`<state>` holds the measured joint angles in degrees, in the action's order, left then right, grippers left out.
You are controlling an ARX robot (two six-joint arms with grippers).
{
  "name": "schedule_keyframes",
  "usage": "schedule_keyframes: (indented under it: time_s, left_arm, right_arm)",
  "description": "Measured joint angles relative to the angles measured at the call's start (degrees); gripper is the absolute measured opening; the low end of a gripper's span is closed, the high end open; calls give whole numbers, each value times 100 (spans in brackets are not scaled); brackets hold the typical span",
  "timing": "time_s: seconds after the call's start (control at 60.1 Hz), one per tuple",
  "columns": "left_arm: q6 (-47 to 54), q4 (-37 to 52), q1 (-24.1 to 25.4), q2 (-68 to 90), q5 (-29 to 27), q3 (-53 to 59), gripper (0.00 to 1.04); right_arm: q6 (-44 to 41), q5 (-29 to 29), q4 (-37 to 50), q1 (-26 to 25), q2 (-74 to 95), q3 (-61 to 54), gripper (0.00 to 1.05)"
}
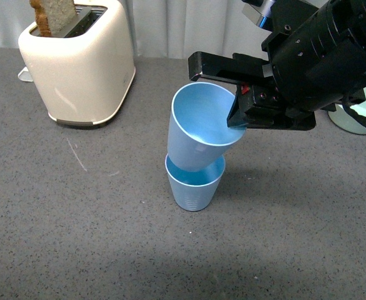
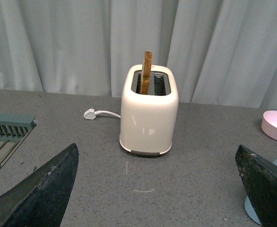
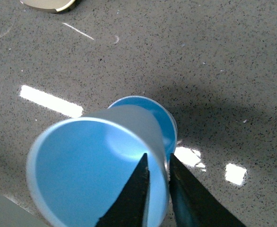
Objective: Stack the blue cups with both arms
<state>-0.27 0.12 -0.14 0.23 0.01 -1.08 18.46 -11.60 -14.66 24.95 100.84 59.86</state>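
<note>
Leaning off vertical, the upper blue cup [image 1: 198,134] has its long axis tilted, mouth up and toward 2 o'clock in the front view. Its base is seated inside the mouth of the lower blue cup [image 1: 194,187]. The lower cup stands upright, mouth up, on the grey speckled countertop [image 1: 95,237] near the middle of the front view.

The right gripper [image 1: 238,119] meets the upper cup's rim at the rim's 3 o'clock side. In the right wrist view its two fingers are nearly together, one inside the cup and one outside. They stand slightly apart with the thin wall of the upper blue cup [image 3: 96,165] between them.

The left gripper [image 2: 156,147] holds nothing; its fingers stand wide apart above the bare countertop.

A cream toaster [image 1: 77,62] with a slice of bread [image 1: 52,15] in its slot sits at 10 o'clock from the cups, well apart.
</note>
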Motion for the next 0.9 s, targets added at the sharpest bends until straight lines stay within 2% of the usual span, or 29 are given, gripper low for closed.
schedule_keyframes:
  time_s: [0.216, 0.4, 0.466, 0.499, 0.566, 0.616, 0.649, 0.716, 0.766, 0.816, 0.899]
  left_arm:
    - [0, 0, 0, 0, 0, 0, 98]
    - [0, 0, 0, 0, 0, 0, 98]
    - [0, 0, 0, 0, 0, 0, 98]
    - [0, 0, 0, 0, 0, 0, 98]
    - [-2, 0, 0, 0, 0, 0, 98]
    - [0, 0, 0, 0, 0, 0, 98]
    - [0, 0, 0, 0, 2, 0, 98]
    - [0, 0, 0, 0, -11, 0, 98]
    - [0, -2, 0, 0, -20, 0, 98]
    - [0, -2, 0, 0, -17, 0, 98]
    - [0, -4, 0, 0, -13, 0, 98]
  right_arm:
    - [-22, -24, 173, -44, -66, -46, 50]
    - [-365, 608, 470, -90, -516, -271, 80]
    - [-463, 684, 483, -116, -605, -295, 94]
    - [-474, 688, 483, -125, -612, -299, 97]
    - [-522, 750, 511, -136, -601, -319, 94]
    - [-809, 1663, 1869, -85, -586, -817, 87]
    - [-1126, 2468, 3191, -85, -595, -1368, 80]
    - [-1467, 3084, 5125, -175, -704, -2284, 70]
    - [-1606, 3141, 6306, -343, -905, -2861, 61]
    - [-1690, 3073, 7090, -509, -1224, -3250, 52]
    - [-1762, 2894, 7536, -756, -1773, -3685, 38]
